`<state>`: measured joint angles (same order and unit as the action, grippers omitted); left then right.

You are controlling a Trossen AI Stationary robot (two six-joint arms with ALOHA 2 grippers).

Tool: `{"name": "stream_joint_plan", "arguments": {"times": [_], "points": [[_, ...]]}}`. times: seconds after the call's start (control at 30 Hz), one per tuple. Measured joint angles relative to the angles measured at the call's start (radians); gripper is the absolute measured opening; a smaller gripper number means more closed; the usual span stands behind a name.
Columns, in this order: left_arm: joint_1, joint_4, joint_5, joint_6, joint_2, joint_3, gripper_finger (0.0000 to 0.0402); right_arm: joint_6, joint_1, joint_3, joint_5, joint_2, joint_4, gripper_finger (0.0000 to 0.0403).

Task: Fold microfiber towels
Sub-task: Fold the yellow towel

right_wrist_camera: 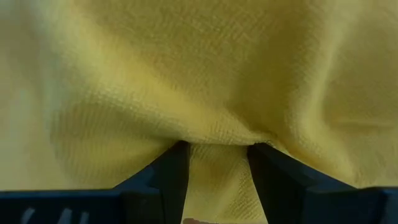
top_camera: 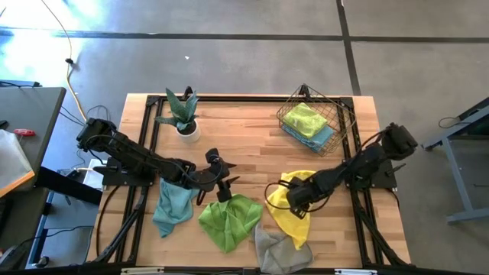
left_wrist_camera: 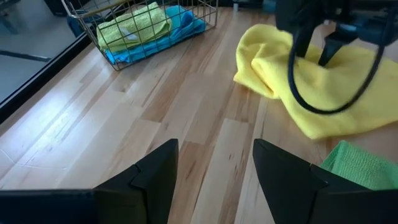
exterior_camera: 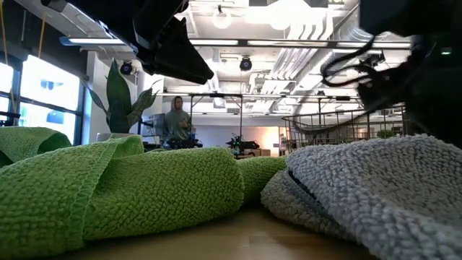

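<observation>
We have the right gripper fingers still apart at the yellow towel (right_wrist_camera: 205,81); next, fold it over. Left gripper (left_wrist_camera: 214,163) fingers spread, empty.

Wooden table (top_camera: 252,145) mid-frame: plant (top_camera: 182,114) upper left, wire basket (top_camera: 315,122) upper right holding lime and blue cloths, teal (top_camera: 173,205), lime green (top_camera: 231,220), grey (top_camera: 276,248) and yellow (top_camera: 294,210) towels along the lower edge, left gripper (top_camera: 226,183) above the green, right gripper (top_camera: 296,200) on the yellow.
</observation>
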<state>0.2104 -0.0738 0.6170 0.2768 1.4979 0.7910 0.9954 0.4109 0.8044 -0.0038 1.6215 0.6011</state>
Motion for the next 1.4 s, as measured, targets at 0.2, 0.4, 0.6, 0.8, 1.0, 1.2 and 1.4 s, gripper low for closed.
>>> {"name": "stream_joint_plan", "arguments": {"times": [0.2,0.4,0.6,0.8,1.0,1.2,1.4], "points": [[0.0,-0.001,-0.001,0.017,0.0,0.0,0.0197,-0.233,-0.111,0.004,0.184,0.058,-0.217,0.0158],[0.002,0.0,-0.002,0.027,0.0,0.0,0.0197,-0.399,-0.253,-0.002,0.425,0.064,-0.407,0.0158],[0.02,0.002,-0.003,0.035,0.0,0.0,0.0197,-0.549,-0.392,-0.002,0.476,0.063,-0.573,0.0158],[0.047,0.003,-0.003,0.035,0.0,0.0,0.0197,-0.617,-0.419,-0.002,0.447,-0.017,-0.579,0.0158],[0.074,0.011,-0.003,-0.037,0.0,0.0,0.0197,-0.561,-0.327,-0.001,0.311,-0.139,-0.517,0.0158],[0.086,0.003,-0.003,-0.07,0.0,0.0,0.0197,-0.687,-0.196,-0.001,0.189,-0.187,-0.517,0.0158],[0.077,-0.003,-0.002,-0.034,0.0,0.0,0.0197,-0.797,-0.118,-0.001,0.192,-0.189,-0.531,0.0158]]}}
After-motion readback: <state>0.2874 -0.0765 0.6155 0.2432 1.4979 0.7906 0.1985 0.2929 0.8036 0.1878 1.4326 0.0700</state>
